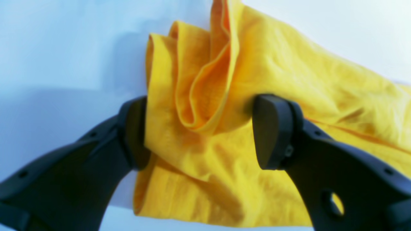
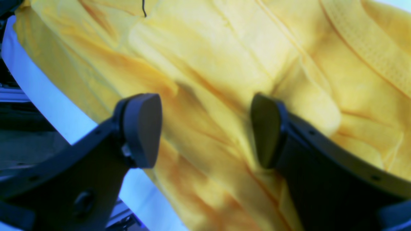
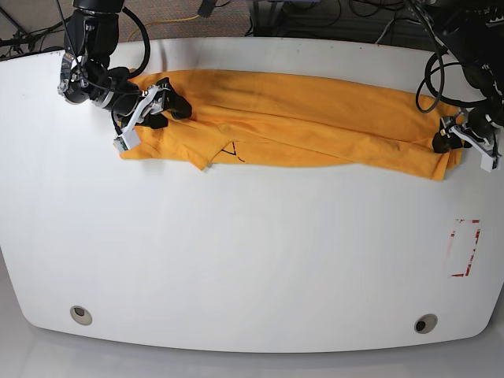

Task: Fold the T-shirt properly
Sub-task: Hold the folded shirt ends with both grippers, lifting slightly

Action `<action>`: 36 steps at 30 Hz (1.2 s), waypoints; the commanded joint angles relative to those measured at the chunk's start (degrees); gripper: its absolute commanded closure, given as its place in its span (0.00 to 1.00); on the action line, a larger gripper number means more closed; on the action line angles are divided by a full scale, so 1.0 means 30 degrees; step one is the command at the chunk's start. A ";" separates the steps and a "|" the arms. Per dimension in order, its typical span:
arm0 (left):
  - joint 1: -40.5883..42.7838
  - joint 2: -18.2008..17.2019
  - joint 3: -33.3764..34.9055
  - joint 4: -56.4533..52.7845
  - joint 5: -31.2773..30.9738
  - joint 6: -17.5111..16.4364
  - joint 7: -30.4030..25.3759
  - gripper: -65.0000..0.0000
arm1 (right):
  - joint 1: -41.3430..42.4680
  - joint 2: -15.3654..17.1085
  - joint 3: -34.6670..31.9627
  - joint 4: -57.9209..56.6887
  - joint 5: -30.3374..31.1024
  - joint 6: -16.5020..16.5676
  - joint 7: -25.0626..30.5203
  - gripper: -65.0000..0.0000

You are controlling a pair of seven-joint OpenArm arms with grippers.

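Left wrist view: the left gripper (image 1: 199,131) is seen with its jaws spread wide. A bunched, folded end of the T-shirt (image 1: 273,80) lies between them, touching the inner face of one pad; the cloth is straddled, not clamped. From there the fabric runs off to the right of the view.

Right wrist view: the right gripper (image 2: 205,130) is likewise wide open, poised over wrinkled fabric near the ribbed collar band (image 2: 369,45). Nothing is held. A thin black mark (image 2: 144,9) is visible at the top edge.

Base view: the T-shirt (image 3: 315,118) is laid as a long band across the far part of the table (image 3: 252,260), its long axis running left to right. One gripper is stationed at each end, the right gripper (image 3: 146,109) at the view's left, the left gripper (image 3: 465,140) at the view's right. Each end is therefore nearest its own arm, and the coming move is judged to depend on both ends being taken together.
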 commanded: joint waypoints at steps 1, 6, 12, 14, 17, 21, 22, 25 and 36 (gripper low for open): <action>-0.0052 -0.0196 0.0234 0.0067 0.0840 0.0018 -0.0362 0.32 | 0.0039 0.0301 0.0054 0.0223 -0.0179 0.0026 -0.0176 0.35; 0.0006 -0.0196 0.2021 0.0155 0.0957 0.0018 -0.0802 0.33 | 0.0127 0.0301 0.0054 0.0164 -0.0267 0.0026 -0.0176 0.35; 0.0035 -0.0050 0.2871 0.0125 0.0957 0.0018 -0.0861 0.63 | 0.0156 0.0213 0.0054 0.0076 -0.0326 0.0026 -0.0118 0.36; 0.0035 0.0302 0.2812 0.0272 0.0957 0.0018 -0.0890 0.88 | 0.0156 0.0272 0.0054 0.0076 -0.0326 0.0026 -0.0118 0.43; 0.0035 0.0390 0.2812 0.0946 0.0987 0.0018 -0.0861 0.99 | 0.0156 0.0301 0.0054 0.0076 -0.0326 0.0026 -0.0118 0.55; 0.0622 0.0712 0.2871 0.3261 0.0957 0.0018 -0.0773 0.99 | 0.0156 0.0301 0.0054 0.0076 -0.0326 0.0026 -0.0118 0.60; 0.0944 0.0917 0.2930 0.4580 0.0957 0.0018 -0.0773 0.99 | 0.0156 0.0301 0.0054 0.0076 -0.0326 0.0026 -0.0118 0.60; 0.1823 0.1767 0.3076 0.7744 0.1104 0.0018 -0.0773 0.99 | 0.0156 0.0330 0.0054 0.0076 -0.0355 0.0026 -0.0118 0.60; 0.4079 0.3467 0.8497 1.4162 0.1075 0.0018 0.0575 0.99 | 0.0156 0.0330 0.0054 0.0076 -0.0355 0.0026 -0.0118 0.60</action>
